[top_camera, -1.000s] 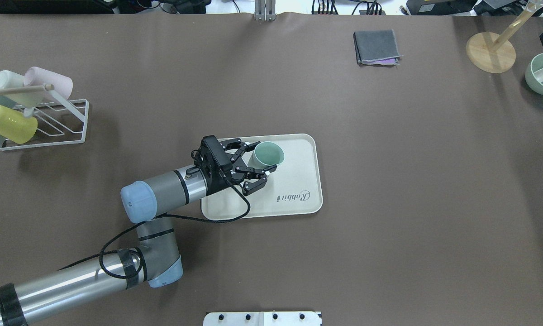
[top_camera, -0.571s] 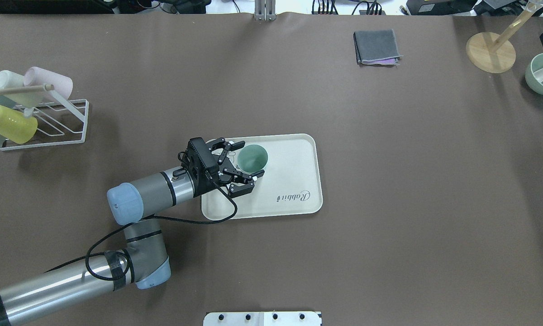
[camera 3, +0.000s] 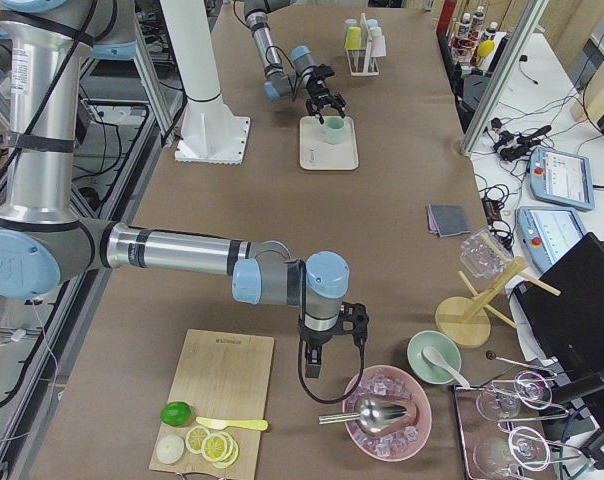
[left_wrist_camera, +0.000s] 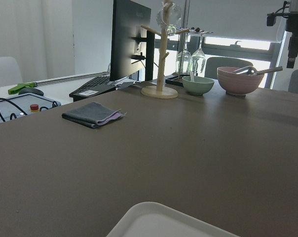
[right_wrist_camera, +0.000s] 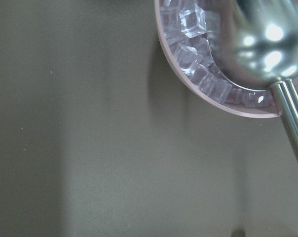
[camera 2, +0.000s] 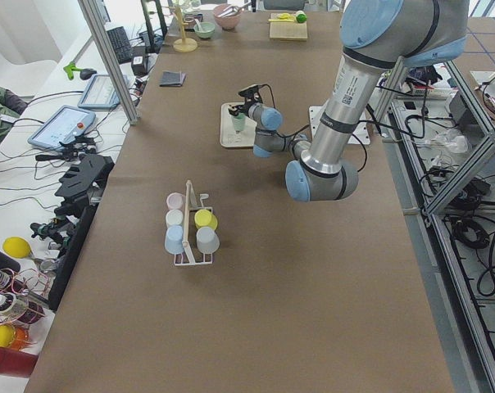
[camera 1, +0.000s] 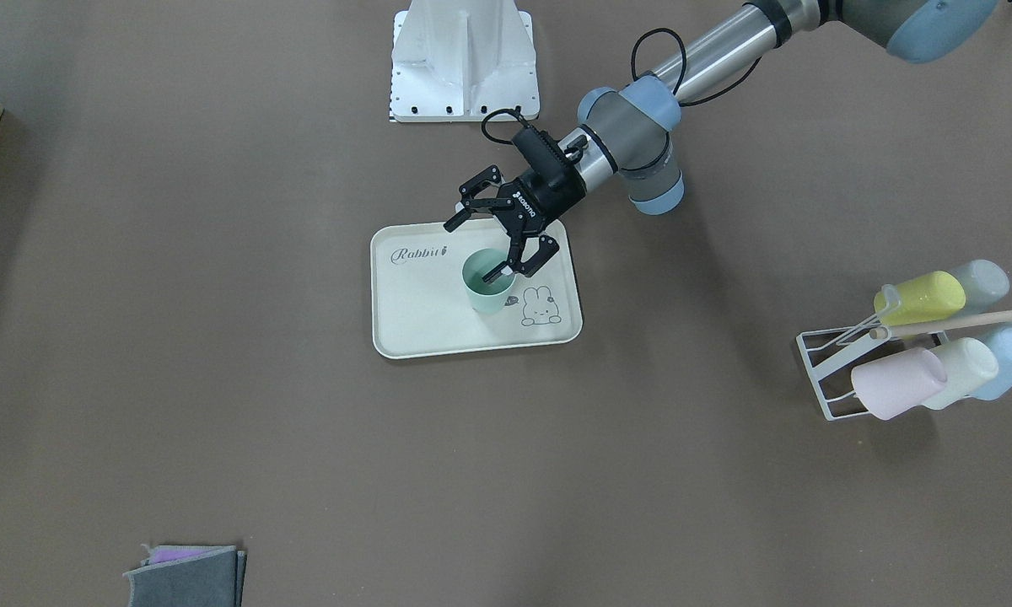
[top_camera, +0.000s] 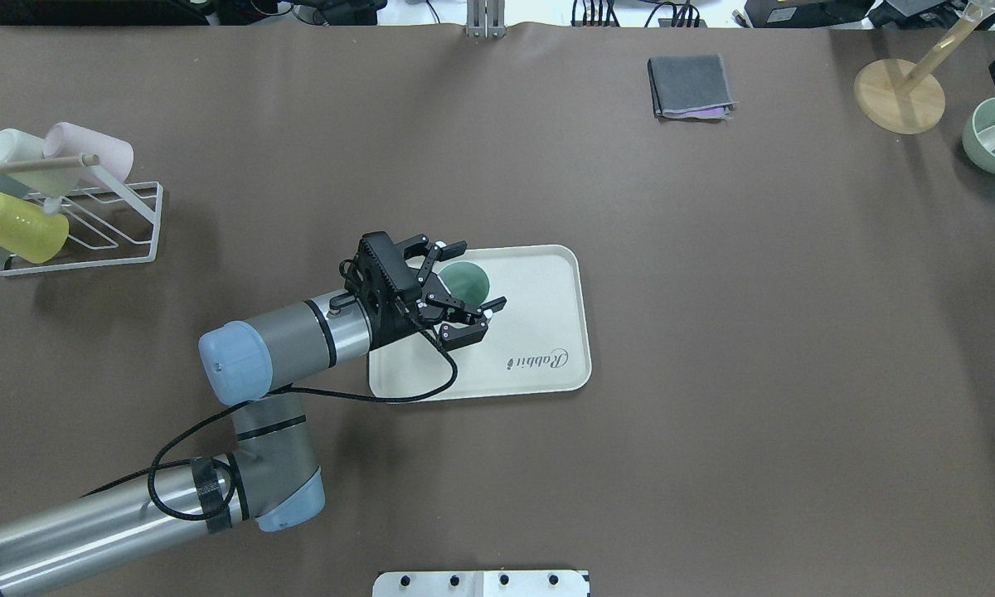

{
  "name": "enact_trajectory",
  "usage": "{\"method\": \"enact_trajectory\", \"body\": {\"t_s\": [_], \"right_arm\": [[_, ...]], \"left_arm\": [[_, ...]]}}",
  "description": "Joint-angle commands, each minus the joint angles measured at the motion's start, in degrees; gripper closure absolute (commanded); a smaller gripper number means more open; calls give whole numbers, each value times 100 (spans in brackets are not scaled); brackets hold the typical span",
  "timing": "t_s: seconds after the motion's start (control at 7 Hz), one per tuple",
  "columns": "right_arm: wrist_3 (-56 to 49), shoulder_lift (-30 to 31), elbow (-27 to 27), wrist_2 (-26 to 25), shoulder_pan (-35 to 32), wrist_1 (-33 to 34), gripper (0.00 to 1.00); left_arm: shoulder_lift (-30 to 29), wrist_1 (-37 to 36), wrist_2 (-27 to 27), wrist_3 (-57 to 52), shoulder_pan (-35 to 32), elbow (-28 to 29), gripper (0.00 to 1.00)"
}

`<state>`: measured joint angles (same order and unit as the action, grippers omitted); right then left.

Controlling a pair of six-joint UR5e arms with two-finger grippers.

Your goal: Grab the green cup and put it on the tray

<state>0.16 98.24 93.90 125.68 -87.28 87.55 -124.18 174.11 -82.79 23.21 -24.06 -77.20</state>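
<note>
1. note the green cup (top_camera: 463, 282) standing upright, mouth up, on the tray (top_camera: 547, 274), in the end nearer the left arm, just beside the bunny drawing (camera 1: 541, 308) and apart from the "rabbit" lettering (top_camera: 539, 361).
2. judge the placing itself as done, with only the release check and the retreat left to do.
3. read the left gripper (top_camera: 481, 275) as spread wide and holding nothing, jaws to either side of the cup's mouth and seemingly above the rim.
4. cannot tell from the front-facing view about contact between the rim and the one fingertip (camera 1: 497, 271) overlapping the mouth; treat it as possibly grazing.
5. hold the jaws at that full spread through the retreat; avoid any closing, for fear of pinching or nudging the wall.
6. lift straight up first, along the cup's axis, far enough to bring both fingertips plainly above the rim; only then draw back toward the arm's own side.
7. avoid a low sideways sweep: a light plastic tumbler, probably easy to tip or slide on a smooth tray.
8. move slowly at the start, watching for any rocking of the cup.
9. steer clear of the wire rack (top_camera: 91, 228) of pastel cups, well apart on the arm's side.
10. leave the right gripper (camera 3: 312, 365) beside the pink bowl of ice (camera 3: 387, 410); cannot tell its opening from a side view alone.
11. confirm at the end: cup upright, base flat inside the raised rim, nothing touching it.
</note>
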Motion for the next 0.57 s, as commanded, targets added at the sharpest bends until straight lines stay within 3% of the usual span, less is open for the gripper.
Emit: {"method": "enact_trajectory", "body": {"t_s": [0.0,0.43], "right_arm": [[-16,-6,-3,26,0,-1,0],[-51,-15,23,53,0,-10,0]], "left_arm": [[-1,-2098,0,-9,-282,-880,1],[-45,-5412,17,-297,-809,-1892,1]]}}
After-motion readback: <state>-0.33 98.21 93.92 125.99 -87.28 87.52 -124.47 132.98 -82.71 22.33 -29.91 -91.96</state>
